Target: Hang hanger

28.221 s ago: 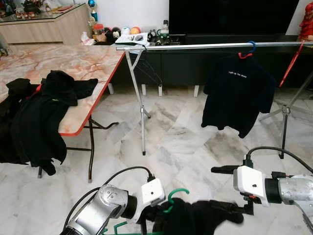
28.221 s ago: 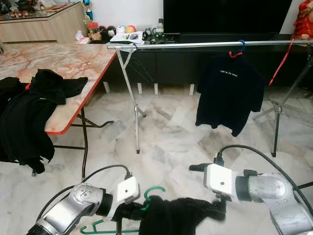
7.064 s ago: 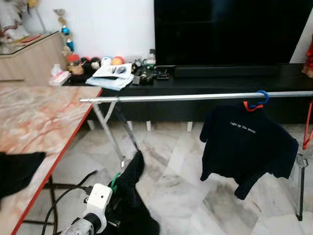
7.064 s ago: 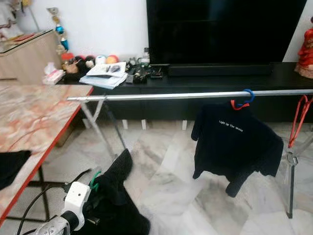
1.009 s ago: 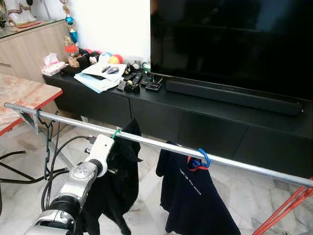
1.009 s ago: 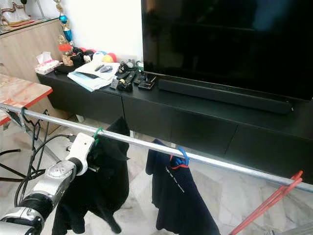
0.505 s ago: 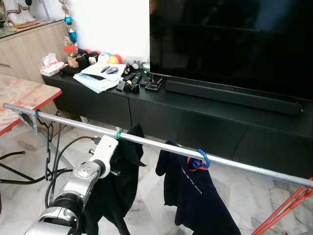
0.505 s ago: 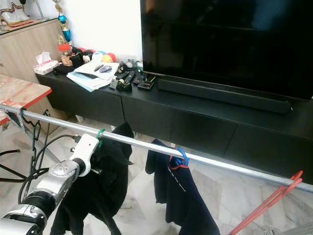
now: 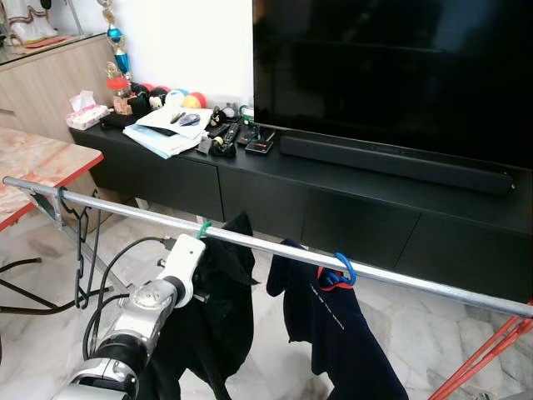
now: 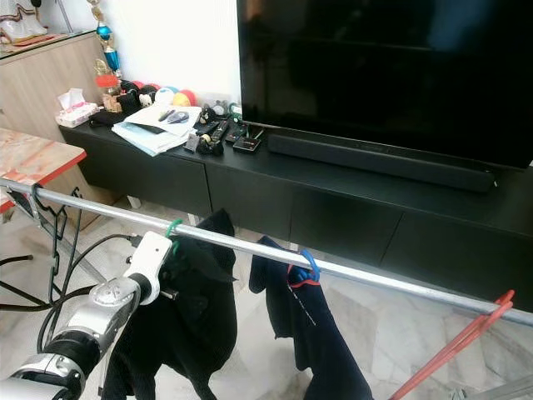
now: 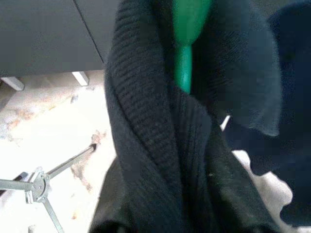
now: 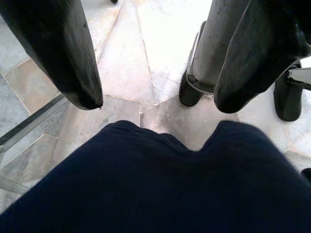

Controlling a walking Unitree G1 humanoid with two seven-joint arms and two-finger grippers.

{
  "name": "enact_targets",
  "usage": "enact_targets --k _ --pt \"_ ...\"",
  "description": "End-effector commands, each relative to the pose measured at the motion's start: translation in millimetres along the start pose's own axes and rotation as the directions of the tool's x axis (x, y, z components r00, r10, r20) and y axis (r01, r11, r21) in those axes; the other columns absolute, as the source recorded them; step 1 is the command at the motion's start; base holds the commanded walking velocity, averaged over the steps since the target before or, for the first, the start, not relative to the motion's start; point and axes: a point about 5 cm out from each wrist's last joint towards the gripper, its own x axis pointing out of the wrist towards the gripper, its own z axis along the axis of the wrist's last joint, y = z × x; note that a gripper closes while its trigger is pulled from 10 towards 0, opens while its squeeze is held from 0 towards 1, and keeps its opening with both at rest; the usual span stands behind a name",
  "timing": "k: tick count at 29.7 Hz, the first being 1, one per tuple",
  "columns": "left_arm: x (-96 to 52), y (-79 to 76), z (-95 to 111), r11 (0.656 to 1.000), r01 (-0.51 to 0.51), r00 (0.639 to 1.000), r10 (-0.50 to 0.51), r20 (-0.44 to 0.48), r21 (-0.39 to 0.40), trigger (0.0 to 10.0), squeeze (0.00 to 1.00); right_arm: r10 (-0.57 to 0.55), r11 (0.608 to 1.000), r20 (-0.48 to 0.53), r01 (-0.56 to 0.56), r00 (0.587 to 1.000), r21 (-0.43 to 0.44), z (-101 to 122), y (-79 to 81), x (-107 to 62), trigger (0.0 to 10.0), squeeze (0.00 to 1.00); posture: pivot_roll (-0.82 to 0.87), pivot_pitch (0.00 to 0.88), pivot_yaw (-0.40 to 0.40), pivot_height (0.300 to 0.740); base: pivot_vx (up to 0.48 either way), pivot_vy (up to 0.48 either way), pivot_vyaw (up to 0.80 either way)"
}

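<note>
Left eye view: left gripper (image 9: 202,250) is reaching up beside the green hanger (image 9: 201,228) hooked over the rail (image 9: 275,249), grip hidden by the black garment (image 9: 218,308); right gripper (image 12: 158,97) is out of view.

one rail (image 9: 275,247) crosses mid-frame with two garments on it: one black (image 9: 218,308) at lower left, one navy (image 9: 337,329) at lower centre. three hangers: green (image 9: 201,228), blue (image 9: 341,268), red (image 10: 454,343) at lower right. one tv (image 9: 391,71) in the upper right.

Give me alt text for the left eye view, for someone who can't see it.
The robot's left gripper is at a green hanger with a black garment, hooked over a metal rail beside a navy shirt, before a black TV cabinet.
</note>
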Motion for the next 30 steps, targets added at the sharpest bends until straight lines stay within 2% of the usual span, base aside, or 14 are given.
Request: enact_targets --k 1,6,10,14,16,18,19,20,25,26,27,30 --pt "-3.5 5.1 -1.1 0.999 -0.031 0.999 0.031 0.017 -0.017 10.0 0.95 0.001 1.000 -0.007 -0.001 1.000 0.009 -0.6 1.9 0.0 10.0 0.00 0.05 0.023 0.037 0.740 0.000 0.000 0.00" --pt "-8.6 7.1 7.4 0.998 -0.041 0.994 0.044 0.104 -0.039 10.0 0.96 0.003 1.000 -0.009 -0.003 1.000 0.006 -1.3 2.9 -0.1 10.0 0.00 0.05 0.026 0.037 0.740 0.000 0.000 0.00" --pt "-12.8 7.4 8.9 0.999 -0.035 0.991 0.040 0.130 -0.041 10.0 0.96 0.003 1.000 -0.009 -0.003 1.000 0.007 -1.6 3.4 -0.2 10.0 0.00 0.05 0.028 0.037 0.740 0.000 0.000 0.00" --pt "-26.1 9.3 7.4 0.999 -0.020 0.987 0.025 0.160 -0.029 10.0 0.96 0.006 1.000 -0.012 -0.006 1.000 0.005 -2.4 4.9 -0.3 10.0 0.00 0.06 0.031 0.036 0.740 0.000 0.000 0.00" --pt "-27.9 9.7 7.1 0.999 -0.021 0.986 0.025 0.162 -0.029 10.0 0.96 0.006 1.000 -0.012 -0.006 1.000 0.004 -2.4 5.1 -0.3 10.0 0.00 0.06 0.031 0.036 0.740 0.000 0.000 0.00" --pt "-45.1 11.1 3.1 1.000 -0.016 0.984 0.020 0.178 -0.026 10.0 0.96 0.005 1.000 -0.013 -0.005 1.000 0.007 -2.9 5.9 -0.5 10.0 0.00 0.06 0.031 0.043 0.740 0.000 0.000 0.00" --pt "-45.1 11.1 3.1 1.000 -0.016 0.984 0.020 0.178 -0.026 10.0 0.96 0.005 1.000 -0.013 -0.005 1.000 0.007 -2.9 5.9 -0.5 10.0 0.00 0.06 0.031 0.043 0.740 0.000 0.000 0.00" --pt "-55.4 10.6 0.3 1.000 -0.005 0.983 0.009 0.184 -0.023 10.0 0.95 0.005 1.000 -0.014 -0.004 1.000 0.008 -2.9 6.3 -0.5 10.0 0.00 0.06 0.031 0.043 0.740 0.000 0.000 0.00" --pt "-82.4 3.0 -10.7 0.997 0.079 0.983 -0.081 0.165 0.015 10.0 0.93 0.004 1.000 -0.015 -0.004 1.000 0.007 -3.6 6.7 -0.6 10.0 0.00 0.07 0.028 0.041 0.740 0.000 0.000 0.00" --pt "-87.7 0.6 -14.9 0.994 0.103 0.984 -0.105 0.145 0.021 10.0 0.93 0.004 1.000 -0.015 -0.004 1.000 0.007 -3.8 6.7 -0.7 10.0 0.00 0.07 0.029 0.042 0.740 0.000 0.000 0.00" --pt "-100.3 -3.9 -25.9 0.988 0.151 0.984 -0.154 0.094 0.037 10.0 0.92 0.004 1.000 -0.017 -0.004 1.000 0.005 -4.3 7.0 -0.8 10.0 0.00 0.07 0.027 0.041 0.740 0.000 0.000 0.00" --pt "-117.2 -6.3 -46.0 0.980 0.194 0.981 -0.195 0.011 0.045 10.0 0.92 0.005 1.000 -0.019 -0.005 1.000 0.003 -5.2 7.6 -1.0 10.0 0.00 0.07 0.027 0.039 0.740 0.000 0.000 0.00"
